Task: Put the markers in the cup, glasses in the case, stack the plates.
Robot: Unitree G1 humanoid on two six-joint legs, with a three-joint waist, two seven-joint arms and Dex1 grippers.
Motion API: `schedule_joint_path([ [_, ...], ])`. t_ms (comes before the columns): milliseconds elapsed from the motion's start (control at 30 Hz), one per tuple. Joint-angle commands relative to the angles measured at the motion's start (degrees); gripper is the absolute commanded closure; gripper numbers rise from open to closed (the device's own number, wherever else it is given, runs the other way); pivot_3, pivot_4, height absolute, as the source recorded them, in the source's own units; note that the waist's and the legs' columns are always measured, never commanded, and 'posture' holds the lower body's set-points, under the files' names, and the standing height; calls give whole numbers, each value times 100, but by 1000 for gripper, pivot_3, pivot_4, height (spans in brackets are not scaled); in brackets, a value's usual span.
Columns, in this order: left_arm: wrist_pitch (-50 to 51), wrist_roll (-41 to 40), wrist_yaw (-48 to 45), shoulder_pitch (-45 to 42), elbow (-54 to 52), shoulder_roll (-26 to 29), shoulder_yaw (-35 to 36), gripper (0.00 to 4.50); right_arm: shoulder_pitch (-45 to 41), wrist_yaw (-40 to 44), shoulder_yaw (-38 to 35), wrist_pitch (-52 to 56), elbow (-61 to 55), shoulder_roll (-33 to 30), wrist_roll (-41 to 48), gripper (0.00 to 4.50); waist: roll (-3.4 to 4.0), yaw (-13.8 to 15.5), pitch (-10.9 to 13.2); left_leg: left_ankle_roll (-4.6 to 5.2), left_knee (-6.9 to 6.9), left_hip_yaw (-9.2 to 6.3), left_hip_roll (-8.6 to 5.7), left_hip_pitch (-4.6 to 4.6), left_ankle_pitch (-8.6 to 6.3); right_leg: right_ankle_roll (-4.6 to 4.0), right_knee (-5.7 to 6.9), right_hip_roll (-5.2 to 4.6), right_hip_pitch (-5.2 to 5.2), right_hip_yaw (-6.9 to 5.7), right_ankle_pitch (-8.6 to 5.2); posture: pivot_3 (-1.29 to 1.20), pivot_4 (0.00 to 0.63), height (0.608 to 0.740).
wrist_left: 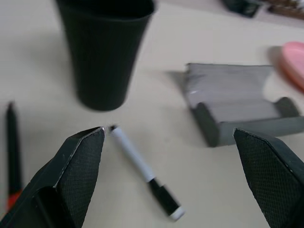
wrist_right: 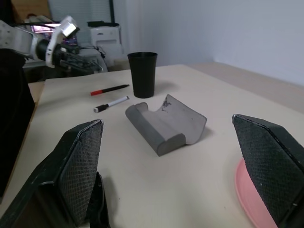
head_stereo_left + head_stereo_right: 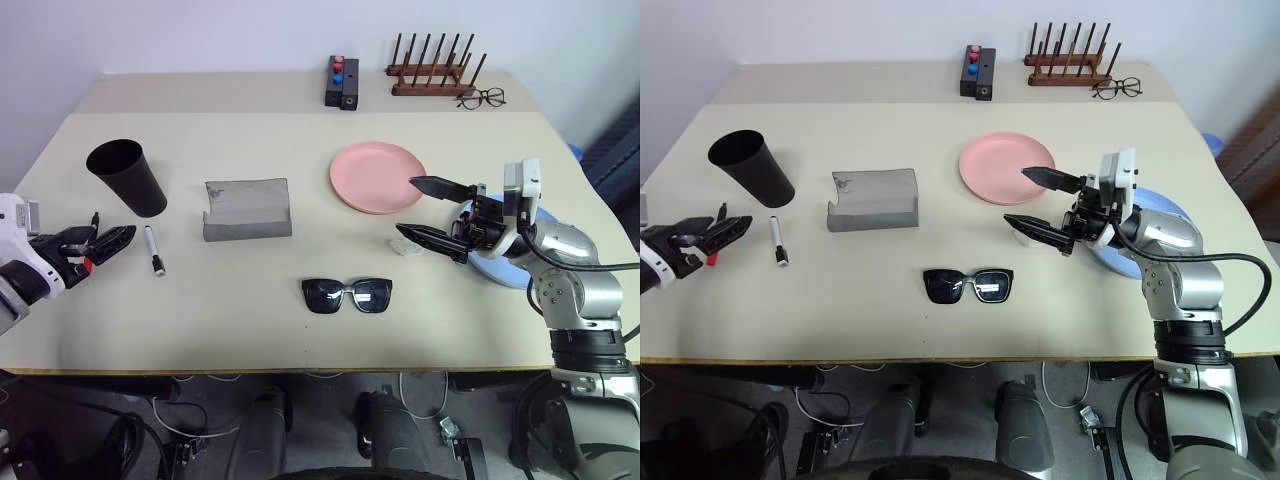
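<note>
The dark cup [image 3: 127,176] stands upright at the table's left. A white marker [image 3: 153,250] with a black cap lies just in front of it. A black marker [image 1: 12,149] with a red end lies further left, by my left gripper [image 3: 103,243], which hovers open and empty left of the white marker. The grey case [image 3: 247,208] lies open in the middle, with the black sunglasses [image 3: 347,294] in front of it. The pink plate [image 3: 377,177] sits right of centre. My right gripper [image 3: 408,206] is open and empty by the pink plate's near edge. My right arm partly covers the blue plate [image 3: 497,270].
A small white object [image 3: 405,245] lies under my right gripper's lower finger. At the back stand a black box with red and blue knobs [image 3: 341,82], a wooden peg rack [image 3: 432,72] and clear spectacles [image 3: 483,98].
</note>
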Motion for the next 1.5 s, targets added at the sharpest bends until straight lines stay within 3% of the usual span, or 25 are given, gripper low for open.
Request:
schedule_joint_path([
  [33,174,400,427,-80,478,349,148,0,-165,33,13,-85,-161,44,61,68,0,-2,0,0,-1,0,0,0,0,0,0,0,-1,0,0,0,150,740],
  [267,-31,995,844,-658,1747,573,-66,0,-186,2,79,-65,-218,46,45,68,-2,45,0,-13,-2,2,-1,-3,-8,0,-3,-2,-3,0,0,0,150,740],
  [600,-454,1741,317,-2062,3334,669,-1424,0,-45,-323,34,41,-547,-2,41,68,-4,32,0,-13,-3,5,-2,-3,-7,11,-1,-1,-2,-1,8,0,150,740],
  [1133,-929,2717,-41,-3495,5369,664,-2386,0,58,-787,-169,88,-1093,48,263,68,-14,22,1,-1,-3,8,-2,-2,0,22,2,0,-1,0,13,0,150,740],
  [1233,-955,2804,-37,-3587,5549,640,-2399,798,147,-818,-172,71,-1115,46,258,0,-14,19,1,0,-5,8,-2,-2,1,22,2,-1,-2,0,13,0,150,740],
  [1433,-854,2924,-158,-3593,5591,517,-2526,3774,61,-718,-134,34,-918,-37,167,0,-14,28,1,1,-1,8,-2,-1,1,24,3,-1,1,0,14,0,150,740],
  [1500,-809,2935,-161,-3603,5591,510,-2519,4456,46,-716,-118,18,-900,-21,151,0,-14,31,1,1,-1,8,-2,0,1,24,3,-1,1,0,14,0,150,740],
])
